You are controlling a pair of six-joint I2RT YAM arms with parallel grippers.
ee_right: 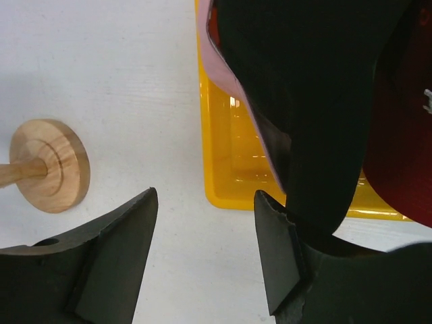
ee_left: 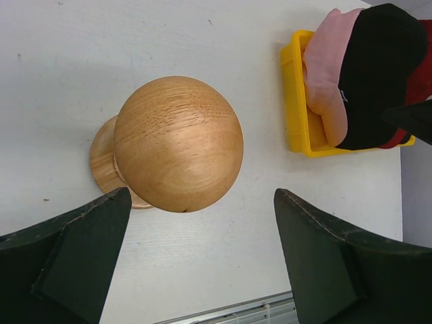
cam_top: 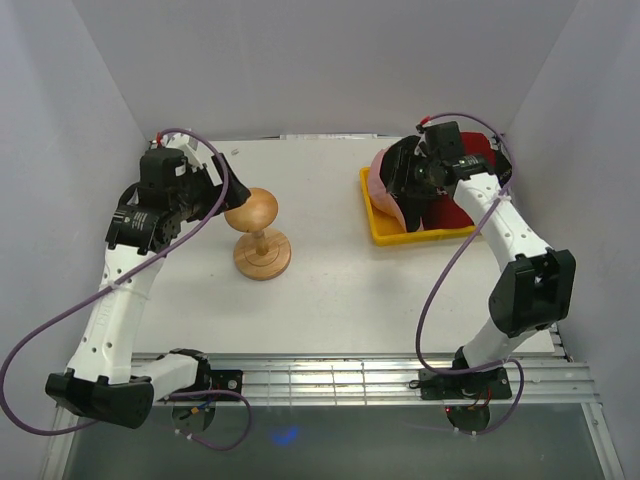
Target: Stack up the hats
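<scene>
Right gripper [ee_right: 204, 196] hangs over the stand-facing edge of the yellow tray [ee_right: 219, 155]. Its jaws are apart, with only bare table [ee_right: 135, 81] and tray rim showing between them, so it grasps nothing. The brim of the black cap [ee_right: 304, 88] hangs just beside one finger. The hats lie piled in that tray at the far right of the table. The pink cap [ee_left: 327, 61] is on the side nearest the stand, the black cap overlaps it, and a red cap [ee_right: 405, 135] is beyond them. The left gripper [ee_left: 202, 192] hovers wide open, released, above the round-topped wooden stand [ee_left: 179, 152], which stands upright and bare, well apart from the tray.
</scene>
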